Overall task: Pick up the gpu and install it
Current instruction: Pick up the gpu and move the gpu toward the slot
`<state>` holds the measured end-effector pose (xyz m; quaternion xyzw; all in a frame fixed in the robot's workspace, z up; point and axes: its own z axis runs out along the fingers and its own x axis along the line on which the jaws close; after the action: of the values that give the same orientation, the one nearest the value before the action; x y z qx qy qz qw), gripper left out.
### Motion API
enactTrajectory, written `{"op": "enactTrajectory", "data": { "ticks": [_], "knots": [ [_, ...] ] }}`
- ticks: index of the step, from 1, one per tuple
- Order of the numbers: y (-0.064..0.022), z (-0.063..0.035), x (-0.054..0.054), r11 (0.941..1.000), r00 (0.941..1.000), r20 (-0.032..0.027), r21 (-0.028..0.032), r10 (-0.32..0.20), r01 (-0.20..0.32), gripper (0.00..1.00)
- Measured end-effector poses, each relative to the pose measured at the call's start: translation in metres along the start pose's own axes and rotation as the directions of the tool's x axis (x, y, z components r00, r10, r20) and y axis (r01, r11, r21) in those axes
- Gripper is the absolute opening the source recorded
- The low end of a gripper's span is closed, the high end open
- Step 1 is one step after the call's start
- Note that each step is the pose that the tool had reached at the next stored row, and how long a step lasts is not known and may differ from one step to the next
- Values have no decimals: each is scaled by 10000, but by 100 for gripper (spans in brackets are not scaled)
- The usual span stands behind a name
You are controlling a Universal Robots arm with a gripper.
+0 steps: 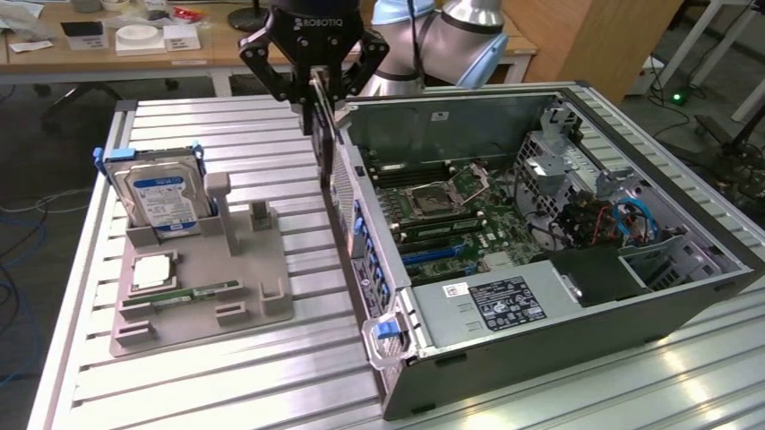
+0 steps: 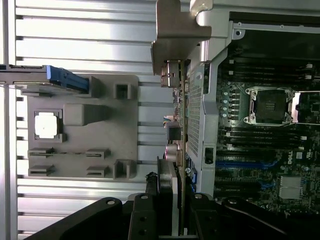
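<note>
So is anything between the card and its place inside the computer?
Yes: the hand holds the gpu on edge, seemingly just outside the case wall, and that wall stands between it and the motherboard.

High oblique exterior and close downward wrist views share the case [image 1: 562, 327].

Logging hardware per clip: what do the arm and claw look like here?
The claw is black, with jointed linkage fingers and white ROBOTIQ lettering on its body. The arm is silver-grey tubing with light blue joint caps.
</note>
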<state>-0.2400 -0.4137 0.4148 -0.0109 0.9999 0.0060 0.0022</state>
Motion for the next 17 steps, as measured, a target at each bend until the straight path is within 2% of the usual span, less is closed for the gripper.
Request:
{"op": "enactTrajectory", "data": {
  "ticks": [17],
  "knots": [
    [-6, 1, -277, 10000, 10000, 0, 0, 0, 0, 29]
  ]
}}
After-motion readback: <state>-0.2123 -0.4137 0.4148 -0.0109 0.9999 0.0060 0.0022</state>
